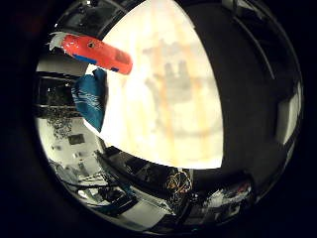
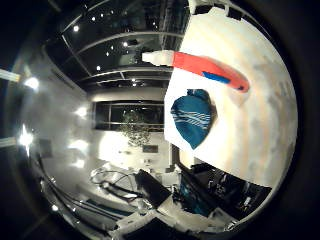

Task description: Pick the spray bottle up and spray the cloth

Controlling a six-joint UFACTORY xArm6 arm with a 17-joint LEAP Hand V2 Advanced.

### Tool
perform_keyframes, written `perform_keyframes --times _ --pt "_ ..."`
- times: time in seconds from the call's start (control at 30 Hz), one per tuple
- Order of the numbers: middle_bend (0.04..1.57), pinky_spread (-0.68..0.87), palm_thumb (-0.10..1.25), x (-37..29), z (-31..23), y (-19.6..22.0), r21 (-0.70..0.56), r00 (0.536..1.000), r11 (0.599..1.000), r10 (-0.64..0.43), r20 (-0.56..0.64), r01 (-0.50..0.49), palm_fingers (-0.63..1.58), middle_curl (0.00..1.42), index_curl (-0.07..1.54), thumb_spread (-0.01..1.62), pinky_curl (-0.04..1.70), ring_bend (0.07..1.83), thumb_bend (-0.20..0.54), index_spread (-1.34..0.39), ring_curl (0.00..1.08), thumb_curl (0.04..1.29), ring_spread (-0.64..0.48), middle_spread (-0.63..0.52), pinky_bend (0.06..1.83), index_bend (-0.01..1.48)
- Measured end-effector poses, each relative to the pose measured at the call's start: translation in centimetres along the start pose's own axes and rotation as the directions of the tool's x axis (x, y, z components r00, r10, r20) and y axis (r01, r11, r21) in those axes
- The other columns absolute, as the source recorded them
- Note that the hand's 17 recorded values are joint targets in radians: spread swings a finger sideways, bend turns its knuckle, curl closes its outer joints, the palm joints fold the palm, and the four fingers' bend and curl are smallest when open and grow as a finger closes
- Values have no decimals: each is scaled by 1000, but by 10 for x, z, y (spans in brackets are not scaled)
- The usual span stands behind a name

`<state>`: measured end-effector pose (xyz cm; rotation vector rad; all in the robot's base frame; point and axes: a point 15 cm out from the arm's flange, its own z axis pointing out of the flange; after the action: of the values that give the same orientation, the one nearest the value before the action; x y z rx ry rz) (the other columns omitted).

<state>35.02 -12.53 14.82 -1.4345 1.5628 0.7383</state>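
A red spray bottle (image 2: 210,67) with a white nozzle end and a blue label stands upright on a pale wooden table (image 2: 255,125). Right beside it on the same table lies a crumpled blue cloth (image 2: 192,122) with white stripes. Bottle (image 1: 96,52) and cloth (image 1: 91,99) also show in the little finger side view, near the table's edge. Both things look small and are well away from the palm. A hand-shaped shadow falls on the tabletop (image 1: 171,84). No part of the hand itself shows in either view.
Beyond the table's edge lies a room with dark windows, ceiling lights and a potted plant (image 2: 132,125). Dark equipment and clutter (image 2: 155,190) stand on the floor below the table.
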Motion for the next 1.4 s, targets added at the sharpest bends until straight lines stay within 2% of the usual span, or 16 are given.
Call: perform_keyframes --times 0.1,0.23,0.97,1.4 --pt "214 363 386 4 -10 -12 -25 995 999 -24 97 27 -5 356 266 940 279 351 -26 -294 236 289 189 89 433 150" --pt "202 357 393 16 -15 -17 -37 992 998 -49 119 54 -10 350 258 918 286 337 -31 -304 238 291 189 97 410 148" --pt "198 358 383 3 42 -46 -150 986 979 -122 115 139 -7 340 236 886 319 314 -32 -316 258 295 190 99 383 146" --pt "204 359 387 5 68 -85 -121 979 981 -133 156 153 -4 344 235 898 323 308 -32 -309 262 295 184 92 377 145"
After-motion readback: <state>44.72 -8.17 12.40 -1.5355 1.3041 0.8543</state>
